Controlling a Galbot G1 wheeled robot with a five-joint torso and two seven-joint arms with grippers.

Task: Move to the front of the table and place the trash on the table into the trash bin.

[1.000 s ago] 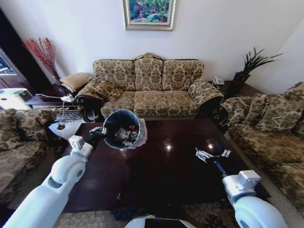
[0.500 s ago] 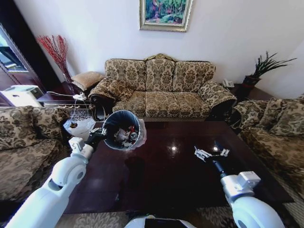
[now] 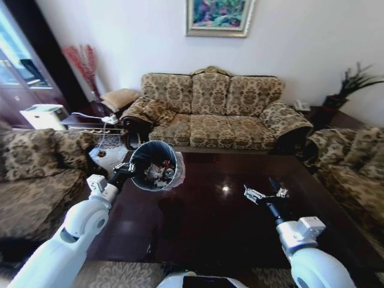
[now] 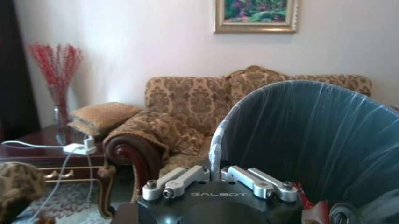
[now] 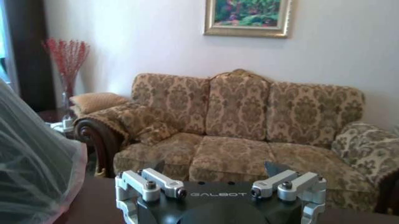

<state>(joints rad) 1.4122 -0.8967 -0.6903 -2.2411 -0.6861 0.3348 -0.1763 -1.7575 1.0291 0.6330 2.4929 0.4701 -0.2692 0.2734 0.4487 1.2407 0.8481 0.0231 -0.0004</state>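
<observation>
Over the table I've got the left gripper clamped on the trash bin rim, trash inside; right gripper jaws spread, empty.

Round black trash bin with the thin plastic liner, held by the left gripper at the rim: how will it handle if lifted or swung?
The round black trash bin probably hangs tilted, since the left gripper clamps one rim edge. It looks light: wrappers and a small bottle lie inside. The thin liner looks floppy and might slip off the rim.
</observation>
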